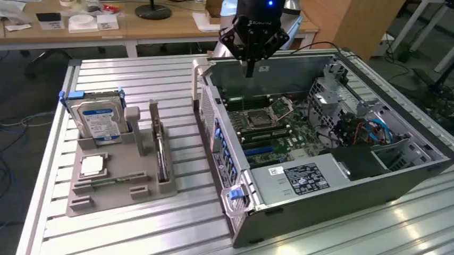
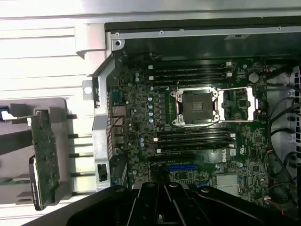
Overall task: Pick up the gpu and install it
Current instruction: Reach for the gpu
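Note:
The gpu [image 1: 160,144] is a thin dark card standing on edge in a slot of the grey holder [image 1: 120,197] on the exterior view's left. In the wrist view the gpu [image 2: 44,160] shows its green board beside the case wall. My gripper [image 1: 249,71] hangs over the far end of the open computer case [image 1: 333,180], well away from the card, with its dark fingers [image 2: 155,202] drawn together and nothing between them. Below it lies the motherboard [image 2: 136,117] with its open processor socket [image 2: 195,106] and a blue expansion slot [image 2: 181,167].
A silver hard drive [image 1: 99,119] with a blue label stands upright in the holder, with a processor chip [image 1: 92,166] and a green memory stick [image 1: 106,183] near it. The case holds a power supply [image 1: 301,178], drive cages [image 1: 341,101] and cables. A wooden desk [image 1: 142,26] stands behind.

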`<state>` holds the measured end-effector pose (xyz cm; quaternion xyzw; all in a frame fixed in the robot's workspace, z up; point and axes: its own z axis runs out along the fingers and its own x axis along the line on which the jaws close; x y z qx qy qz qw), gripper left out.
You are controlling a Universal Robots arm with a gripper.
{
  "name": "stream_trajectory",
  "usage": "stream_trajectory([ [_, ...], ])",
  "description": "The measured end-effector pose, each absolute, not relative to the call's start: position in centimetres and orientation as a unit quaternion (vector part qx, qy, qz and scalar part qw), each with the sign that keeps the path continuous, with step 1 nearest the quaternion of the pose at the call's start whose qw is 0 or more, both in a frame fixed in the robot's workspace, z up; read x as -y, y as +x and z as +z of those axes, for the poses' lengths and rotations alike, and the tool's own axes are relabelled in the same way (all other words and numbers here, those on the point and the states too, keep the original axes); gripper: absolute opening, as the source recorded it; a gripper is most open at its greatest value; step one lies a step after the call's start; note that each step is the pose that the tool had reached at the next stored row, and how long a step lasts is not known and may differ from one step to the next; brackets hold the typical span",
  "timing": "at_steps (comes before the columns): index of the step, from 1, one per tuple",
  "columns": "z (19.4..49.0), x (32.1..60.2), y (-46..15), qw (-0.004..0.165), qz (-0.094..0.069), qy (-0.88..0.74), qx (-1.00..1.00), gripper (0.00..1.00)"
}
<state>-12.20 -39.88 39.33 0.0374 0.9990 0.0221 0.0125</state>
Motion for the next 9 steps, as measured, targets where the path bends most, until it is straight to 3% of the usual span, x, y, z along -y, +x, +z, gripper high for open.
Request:
stream_trajectory([
  [9, 39.33, 39.89, -12.57, 0.012, 0.022, 0.037, -0.999, 0.11],
])
